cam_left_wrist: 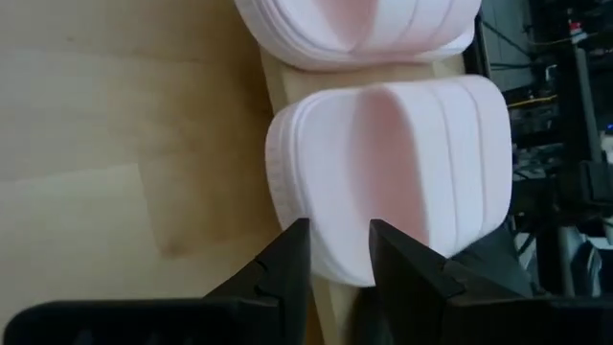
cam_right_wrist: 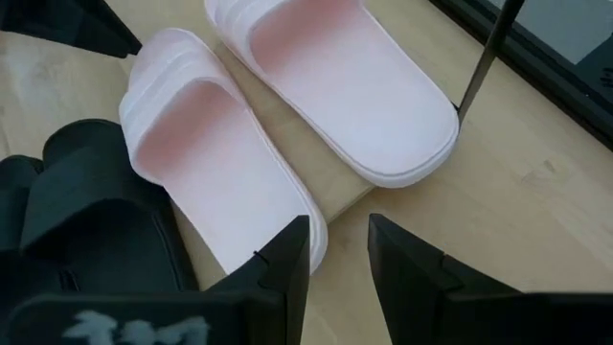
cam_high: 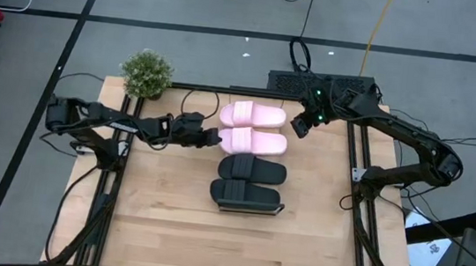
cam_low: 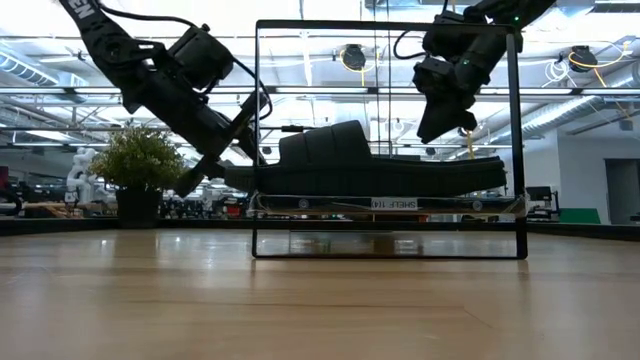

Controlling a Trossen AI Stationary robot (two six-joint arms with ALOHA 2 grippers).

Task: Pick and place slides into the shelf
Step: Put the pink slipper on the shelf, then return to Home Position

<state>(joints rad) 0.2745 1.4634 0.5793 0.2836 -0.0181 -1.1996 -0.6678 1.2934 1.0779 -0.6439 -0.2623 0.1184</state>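
Four slides lie side by side on the shelf (cam_right_wrist: 343, 197), sole down, toes toward the table's left. The two pink ones (cam_high: 254, 114) (cam_high: 255, 141) are farther back, and the two black ones (cam_high: 253, 168) (cam_high: 247, 193) are nearer. In the low view a black slide (cam_low: 360, 165) hides the pink pair. My left gripper (cam_high: 215, 138) is at the toe end of the nearer pink slide (cam_left_wrist: 383, 163) and part open. My right gripper (cam_high: 300, 128) hovers open above the pink slides' heel ends (cam_right_wrist: 402, 144), touching nothing. My left gripper (cam_left_wrist: 340, 240) holds nothing, just off the toe end of the nearer pink slide's sole (cam_left_wrist: 340, 268). Neither finger is under the sole. It comes in slanting down from the table's left, along the slide. The slide lies flat on the shelf beside the other pink one.
A potted plant (cam_high: 147, 72) stands at the table's far left corner. A dark metal frame (cam_low: 518, 140) rises around the shelf. Black rails run along the table's left and right sides. Bare tabletop (cam_high: 208, 245) lies toward the near edge.
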